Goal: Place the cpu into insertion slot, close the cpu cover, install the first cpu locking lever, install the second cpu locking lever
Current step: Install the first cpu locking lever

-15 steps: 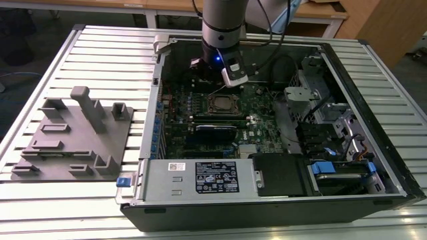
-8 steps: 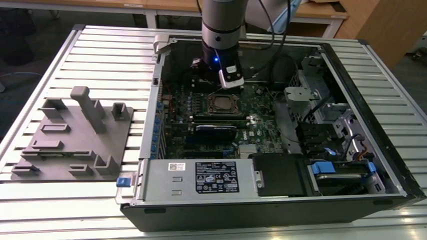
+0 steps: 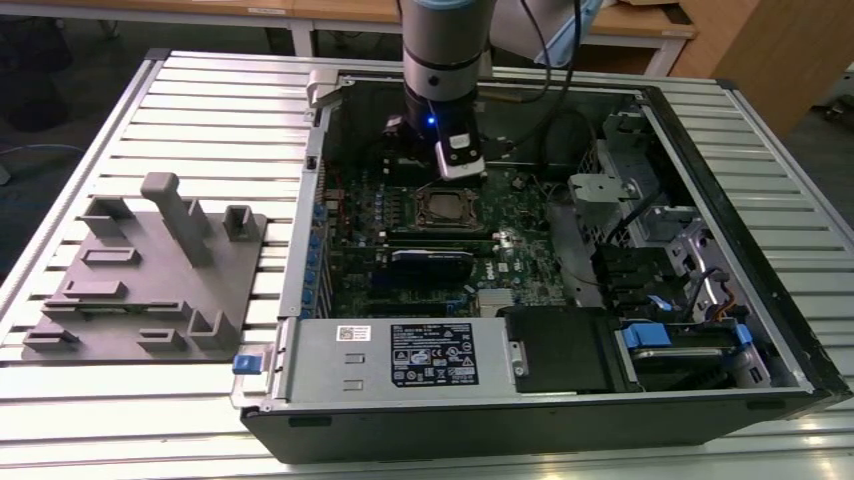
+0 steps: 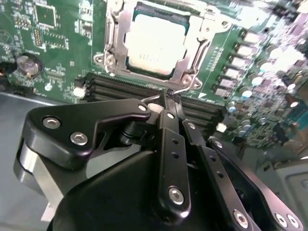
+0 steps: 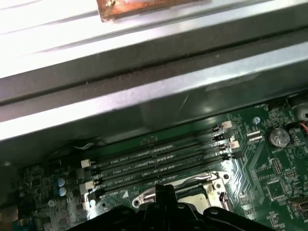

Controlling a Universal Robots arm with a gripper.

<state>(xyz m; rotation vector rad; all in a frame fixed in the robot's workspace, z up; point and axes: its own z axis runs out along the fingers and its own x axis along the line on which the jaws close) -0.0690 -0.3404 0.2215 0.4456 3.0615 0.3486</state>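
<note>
The arm (image 3: 447, 50) comes straight down into the open computer case (image 3: 534, 430) lying on the slatted worktop (image 3: 200, 100), wrist vertical over the motherboard (image 3: 521, 230). In the second wrist view the hand (image 4: 169, 97) has its black fingers drawn together with no gap at the tips. They sit just beside the near edge of the socket, over the memory slots (image 4: 125, 86) — whether they pinch anything there, I cannot tell. The cpu (image 4: 154, 45) lies flat in the socket, and the cpu cover (image 4: 111, 36) is down around it, its frame ringing the pale metal top. Beside the case, a grey fixture block (image 3: 147, 270) stands on the worktop.
</note>
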